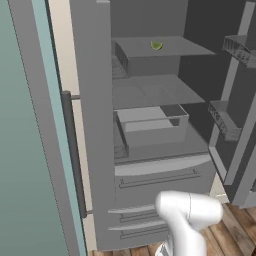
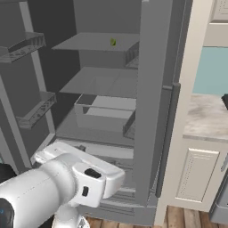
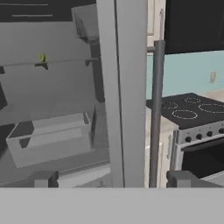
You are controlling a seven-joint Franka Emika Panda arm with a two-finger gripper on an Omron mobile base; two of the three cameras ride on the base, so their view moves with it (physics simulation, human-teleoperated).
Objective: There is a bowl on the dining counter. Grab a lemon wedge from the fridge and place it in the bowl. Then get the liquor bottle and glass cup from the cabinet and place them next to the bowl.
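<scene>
Lemon wedge (image 1: 156, 45) sits alone on top shelf (image 1: 165, 48) inside open fridge (image 1: 95, 125). Clear drawer (image 1: 152, 125) lower down. We see gripper (image 3: 112, 179) fingertips spread wide apart, empty, short of right door's (image 3: 127, 87) edge and handle (image 3: 155, 113). Stove (image 3: 192, 127) beside fridge.

1 fridge (image 1: 95, 125), 1 lemon wedge (image 1: 156, 45), 1 crisper bin (image 1: 152, 125), 1 stove (image 3: 192, 127).
</scene>
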